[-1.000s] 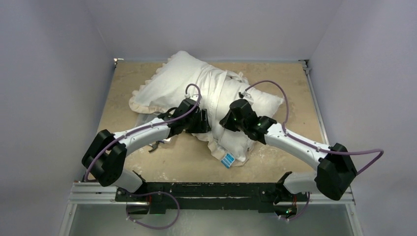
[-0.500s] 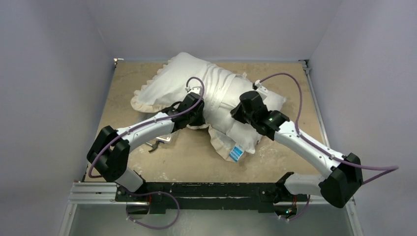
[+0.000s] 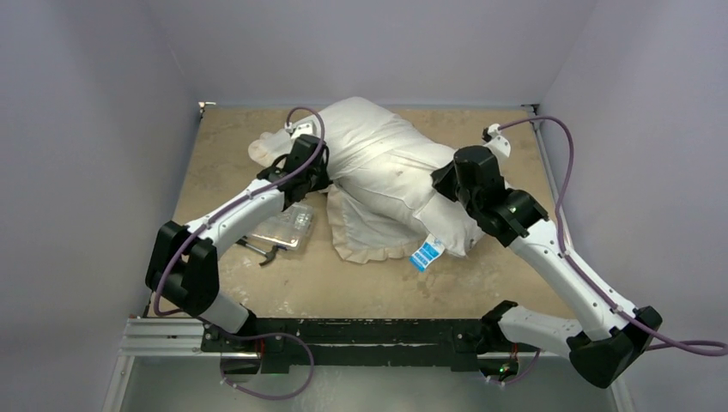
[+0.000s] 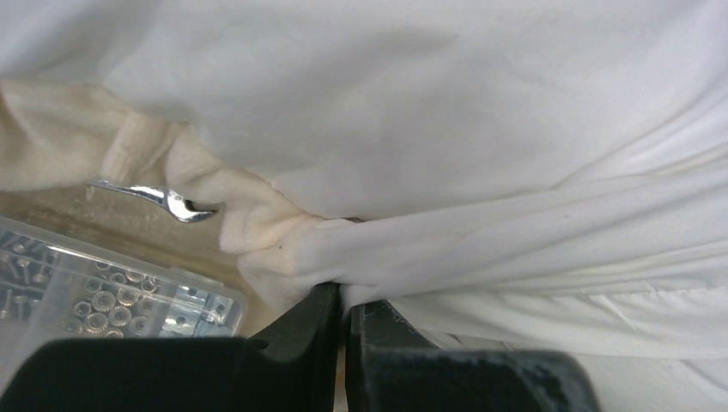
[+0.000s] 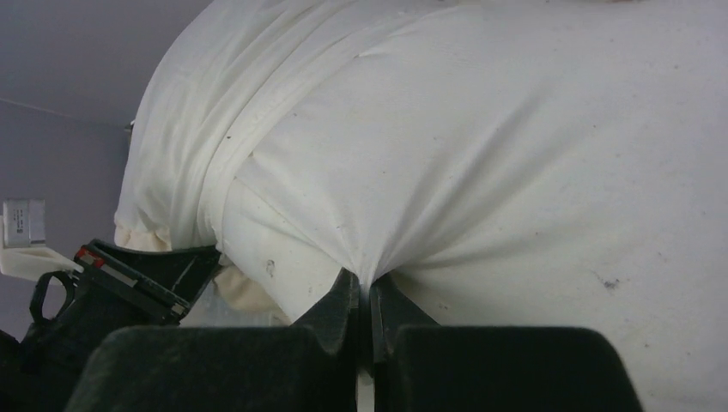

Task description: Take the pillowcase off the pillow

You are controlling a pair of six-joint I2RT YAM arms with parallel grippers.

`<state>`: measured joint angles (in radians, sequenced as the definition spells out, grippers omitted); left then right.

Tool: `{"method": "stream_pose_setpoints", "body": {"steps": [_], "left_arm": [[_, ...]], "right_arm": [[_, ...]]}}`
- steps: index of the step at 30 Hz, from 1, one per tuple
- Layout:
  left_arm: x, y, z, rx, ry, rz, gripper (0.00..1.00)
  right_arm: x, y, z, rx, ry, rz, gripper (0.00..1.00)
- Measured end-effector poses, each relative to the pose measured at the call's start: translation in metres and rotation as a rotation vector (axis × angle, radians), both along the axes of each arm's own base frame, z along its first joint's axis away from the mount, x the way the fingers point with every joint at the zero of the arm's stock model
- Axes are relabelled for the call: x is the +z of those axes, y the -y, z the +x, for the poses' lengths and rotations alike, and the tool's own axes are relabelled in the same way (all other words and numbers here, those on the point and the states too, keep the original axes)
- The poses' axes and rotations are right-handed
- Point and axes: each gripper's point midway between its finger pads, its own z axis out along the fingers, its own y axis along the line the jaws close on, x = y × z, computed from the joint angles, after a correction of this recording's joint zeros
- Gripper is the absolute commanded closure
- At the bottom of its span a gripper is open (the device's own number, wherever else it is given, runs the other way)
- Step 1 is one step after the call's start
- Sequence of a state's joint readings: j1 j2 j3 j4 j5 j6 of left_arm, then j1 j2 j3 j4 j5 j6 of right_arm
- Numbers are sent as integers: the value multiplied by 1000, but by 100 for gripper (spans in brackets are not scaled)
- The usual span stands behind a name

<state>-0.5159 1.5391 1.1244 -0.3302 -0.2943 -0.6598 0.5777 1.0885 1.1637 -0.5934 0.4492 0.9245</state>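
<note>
The pillowcase (image 3: 369, 142), white with a cream frill (image 3: 365, 249), still covers the far left part of the plump white pillow (image 3: 451, 227). The pillow's bare end carries a blue-and-white tag (image 3: 427, 255). My left gripper (image 3: 321, 177) is shut on a stretched fold of the pillowcase (image 4: 481, 232) beside its frill (image 4: 249, 232), with the jaws nearly together (image 4: 346, 292). My right gripper (image 3: 443, 183) is shut on a pinch of the pillow (image 5: 558, 154) just right of the pillowcase's taut edge (image 5: 197, 112); its jaws meet (image 5: 369, 287).
A clear plastic box of nuts (image 3: 288, 227) (image 4: 86, 292) lies on the tan table (image 3: 223, 146) under the left arm. A wrench (image 3: 262, 251) lies next to it. Pale walls enclose the table on three sides. The left gripper's body (image 5: 129, 275) shows in the right wrist view.
The left gripper has shut on the pillowcase and drawn forward-left. The right arm swung right and forward with the pillow. The bundle turned and rose, uncovering the plastic box.
</note>
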Motion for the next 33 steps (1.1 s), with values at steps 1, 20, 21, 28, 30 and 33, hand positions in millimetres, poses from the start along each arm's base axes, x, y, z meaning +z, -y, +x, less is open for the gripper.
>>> {"method": "stream_pose_setpoints", "body": {"steps": [1,20,21,28,30,33], "left_arm": [[4,-4,4,13,9,0,100],[-33,-46,-28,45,-119,98,60],[-26,-47,-29,42,-107,102,56],[38,-44,-14,8,43,76,36],[60,-39,-6,-18,89,64,34],[89,-28,2,-70,150,43,33]], "right_arm": [[1,0,-1,3,2,0,100],[17,-27,-6,263,73,-33,31],[22,-28,-2,260,82,-37,26],[12,-22,36,204,67,-101,9],[-4,-9,50,175,38,-125,7],[-30,16,61,136,-4,-148,5]]}}
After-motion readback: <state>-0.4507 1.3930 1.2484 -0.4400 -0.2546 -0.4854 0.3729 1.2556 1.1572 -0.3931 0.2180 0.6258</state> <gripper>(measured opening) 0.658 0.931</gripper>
